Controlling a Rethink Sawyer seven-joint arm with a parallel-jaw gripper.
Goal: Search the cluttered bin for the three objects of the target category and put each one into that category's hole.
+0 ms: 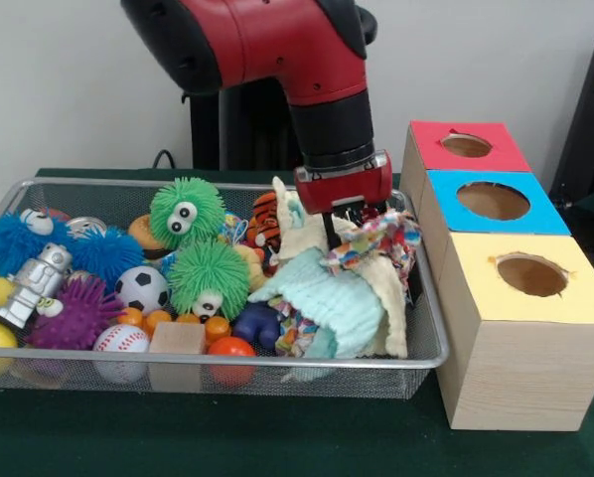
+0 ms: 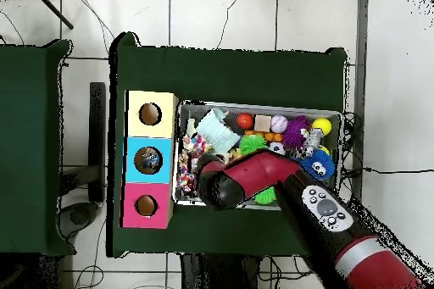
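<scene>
**Pincer down among the cloths at the bin's box end**

The pincer (image 1: pixel 345 221) stood low in the wire bin (image 1: pixel 39 355), at the end next to the three boxes. Its tips were buried in a multicoloured patterned cloth (image 1: pixel 381 241), so whether it gripped the fabric or only touched it could not be told, nor how far it was open.

Below that cloth a pale mint cloth (image 1: pixel 329 298) draped down and forward, its long axis running diagonally from upper left to lower right. A cream cloth (image 1: pixel 388 298) hung beside it against the bin's wall, long axis roughly upright.

The cloths filled the box end right to the rim. The rest of the bin was packed with toys: two green fuzzy balls (image 1: pixel 187 211), a soccer ball (image 1: pixel 141 288), a wooden block (image 1: pixel 177 338), leaving little room.

Just outside stood the red box (image 1: pixel 466 159), blue box (image 1: pixel 535 214) and yellow box (image 1: pixel 496 328), each with a round hole on top, on the green worktop (image 1: pixel 277 437).
</scene>
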